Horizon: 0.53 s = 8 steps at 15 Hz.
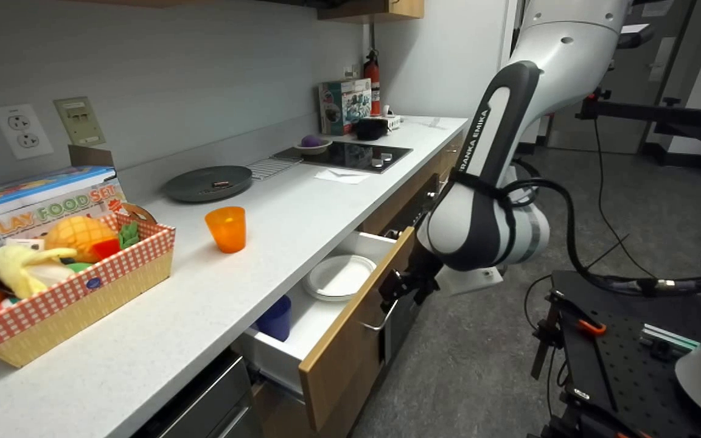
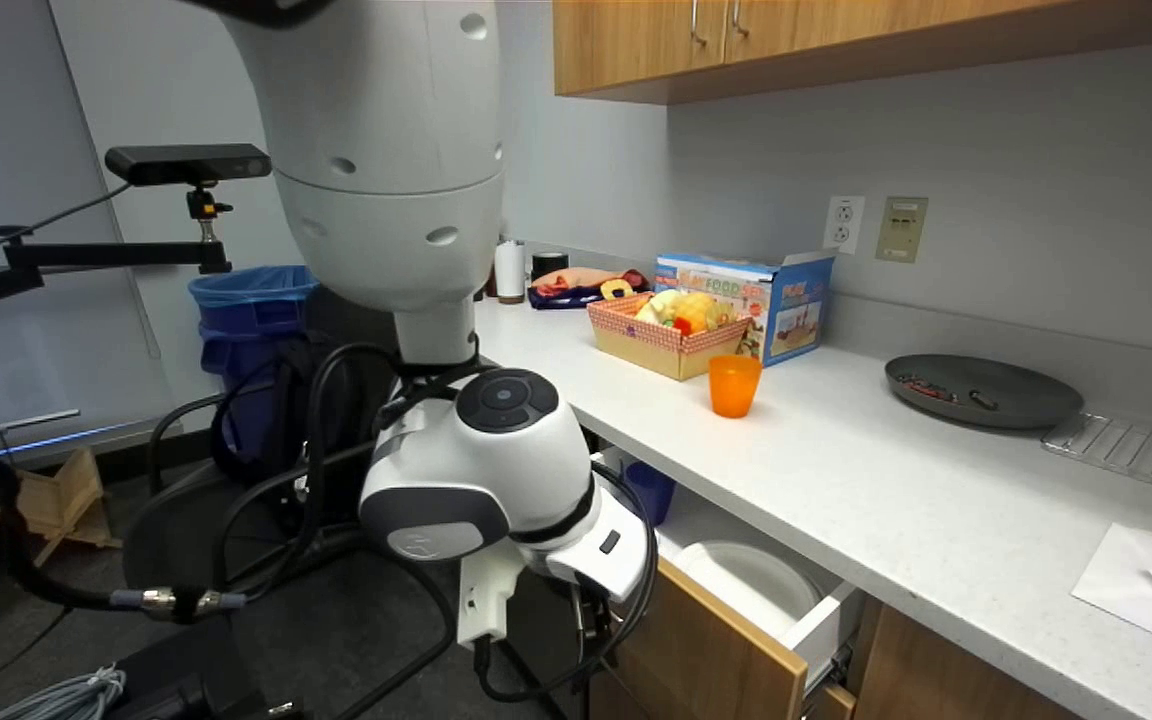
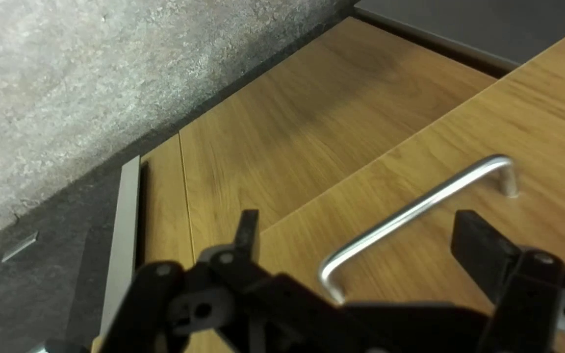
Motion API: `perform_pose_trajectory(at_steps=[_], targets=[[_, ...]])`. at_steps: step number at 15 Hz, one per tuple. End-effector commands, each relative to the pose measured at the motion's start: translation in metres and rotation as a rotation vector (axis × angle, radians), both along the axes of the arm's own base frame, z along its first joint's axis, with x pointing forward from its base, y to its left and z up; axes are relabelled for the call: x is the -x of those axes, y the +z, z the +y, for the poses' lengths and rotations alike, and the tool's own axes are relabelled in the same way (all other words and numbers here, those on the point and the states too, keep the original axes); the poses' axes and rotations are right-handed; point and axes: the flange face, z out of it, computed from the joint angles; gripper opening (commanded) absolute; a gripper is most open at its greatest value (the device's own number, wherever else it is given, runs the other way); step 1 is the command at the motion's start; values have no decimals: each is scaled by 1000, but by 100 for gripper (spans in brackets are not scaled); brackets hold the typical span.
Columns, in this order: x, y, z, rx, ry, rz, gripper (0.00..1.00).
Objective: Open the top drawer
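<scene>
Gripper [image 3: 358, 226] (cropped in wrist view) partly hides top drawer [image 3: 410, 255]

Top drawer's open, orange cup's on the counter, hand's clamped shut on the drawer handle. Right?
Not quite: in the wrist view the hand is open, fingers spread, not clamped on the drawer handle. Top drawer open, orange cup on the counter: correct.

in the wrist view the blurred end effector [image 3: 358, 230] is cut off at the bottom. in an exterior view the arm [image 2: 436, 335] hides part of the drawer front [image 2: 711, 655], likewise cut off, and bits [image 2: 931, 388] in the pan [image 2: 1026, 396] are too small to name.
</scene>
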Motion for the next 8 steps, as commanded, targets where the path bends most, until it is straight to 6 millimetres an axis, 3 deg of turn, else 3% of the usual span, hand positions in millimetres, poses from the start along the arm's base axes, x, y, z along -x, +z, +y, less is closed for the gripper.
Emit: perform_pose_trajectory(at_steps=[1, 4, 8], targets=[[21, 38, 19, 100, 127, -41, 100], [26, 69, 29, 125, 162, -37, 100], [11, 116, 34, 132, 221, -29, 100]])
